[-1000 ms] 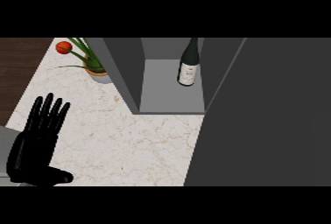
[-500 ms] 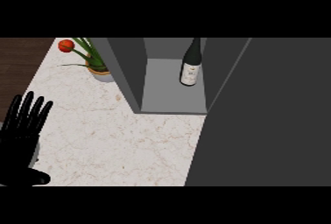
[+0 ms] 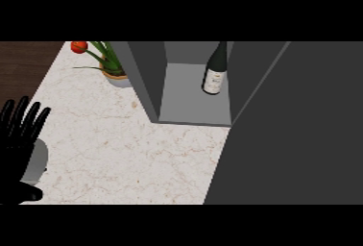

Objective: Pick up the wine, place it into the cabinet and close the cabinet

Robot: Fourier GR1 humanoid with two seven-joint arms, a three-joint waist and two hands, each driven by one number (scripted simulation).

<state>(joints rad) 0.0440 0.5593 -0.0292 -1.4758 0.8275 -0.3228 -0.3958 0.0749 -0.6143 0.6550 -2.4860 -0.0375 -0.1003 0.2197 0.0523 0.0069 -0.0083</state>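
Since the earlier frames, the left robot hand (image 3: 20, 144) has slid toward the desk's left edge and now shows only partly at the view's left side, while the wine and the cabinet have stayed as they were. That robot hand is open, its fingers straight and spread, pointing away from the robot over the pale marbled desk (image 3: 120, 144). No right robot hand shows. The wine bottle (image 3: 215, 72) stands upright inside the grey cabinet (image 3: 195, 103), on its floor toward the right wall, with its pale label facing out. Its neck runs up past the view's top. The cabinet is open, and its dark door (image 3: 297, 125) fills the right side of the view. A potted plant (image 3: 106, 62) with a red flower stands at the desk's far left corner, just beside the cabinet's left wall.
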